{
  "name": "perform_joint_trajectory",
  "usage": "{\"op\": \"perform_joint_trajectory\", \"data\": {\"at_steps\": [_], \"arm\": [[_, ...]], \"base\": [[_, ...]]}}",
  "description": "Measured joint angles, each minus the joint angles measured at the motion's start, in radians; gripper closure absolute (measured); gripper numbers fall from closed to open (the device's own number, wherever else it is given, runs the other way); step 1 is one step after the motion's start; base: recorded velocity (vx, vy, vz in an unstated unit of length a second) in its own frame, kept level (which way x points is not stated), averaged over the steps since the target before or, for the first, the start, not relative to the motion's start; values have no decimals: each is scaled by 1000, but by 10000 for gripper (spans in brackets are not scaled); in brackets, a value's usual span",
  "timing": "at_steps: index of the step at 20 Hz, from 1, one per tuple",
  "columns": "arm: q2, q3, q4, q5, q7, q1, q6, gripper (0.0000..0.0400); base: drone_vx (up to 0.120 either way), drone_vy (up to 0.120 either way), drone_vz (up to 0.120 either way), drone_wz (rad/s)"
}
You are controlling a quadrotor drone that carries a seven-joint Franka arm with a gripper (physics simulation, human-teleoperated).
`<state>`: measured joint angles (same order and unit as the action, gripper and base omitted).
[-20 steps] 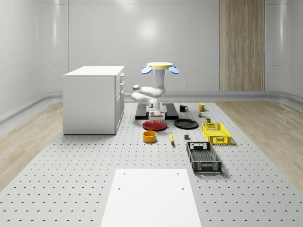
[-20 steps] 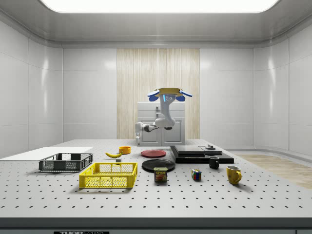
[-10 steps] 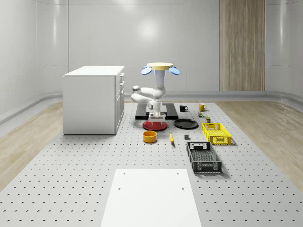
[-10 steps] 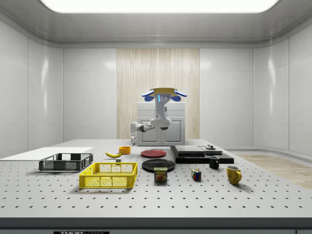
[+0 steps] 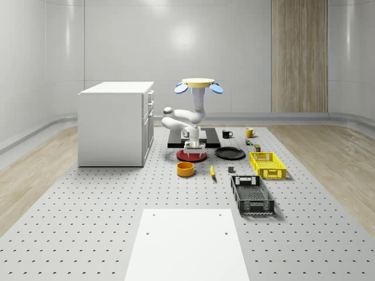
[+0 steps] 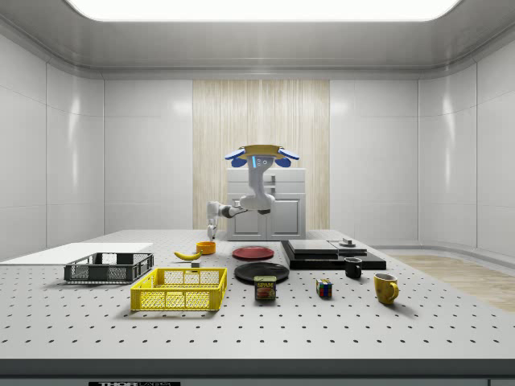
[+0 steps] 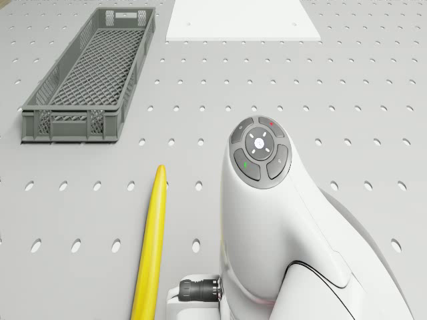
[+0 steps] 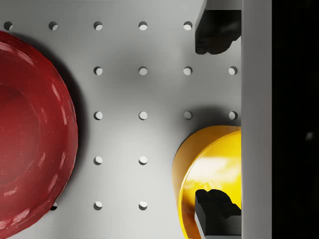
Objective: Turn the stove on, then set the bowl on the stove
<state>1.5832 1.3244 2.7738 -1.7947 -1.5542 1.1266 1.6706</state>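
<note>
The drone (image 5: 198,84) is seen hovering above the perforated table (image 5: 105,199), roughly over the red plate (image 5: 191,156) and just in front of the black stove (image 6: 330,254). Its white arm (image 6: 256,193) is bent downward, and the gripper (image 5: 193,147) is held low over the orange bowl, in front of the red plate.

In the wrist view, the fingers (image 8: 215,31) are spread wide apart and nothing is held between them; the rim of the orange bowl (image 8: 209,167) lies under one fingertip, and the red plate (image 8: 32,134) lies apart from the bowl, with bare table between them. The bowl rests on the table, in front of the red plate and well apart from the stove.

A banana (image 7: 150,247) lies just beside the bowl, a grey crate (image 7: 90,73) further forward, and a yellow crate (image 6: 181,289) near a black plate (image 5: 229,153).
</note>
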Motion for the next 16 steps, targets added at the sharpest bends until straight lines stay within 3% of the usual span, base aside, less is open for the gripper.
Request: {"op": "perform_joint_trajectory", "data": {"at_steps": [8, 16], "arm": [[1, 0, 0, 0, 0, 0, 1, 0], [-1, -66, -18, -60, -2, 14, 27, 0]], "base": [[120, 0, 0, 0], [5, 0, 0, 0]]}}
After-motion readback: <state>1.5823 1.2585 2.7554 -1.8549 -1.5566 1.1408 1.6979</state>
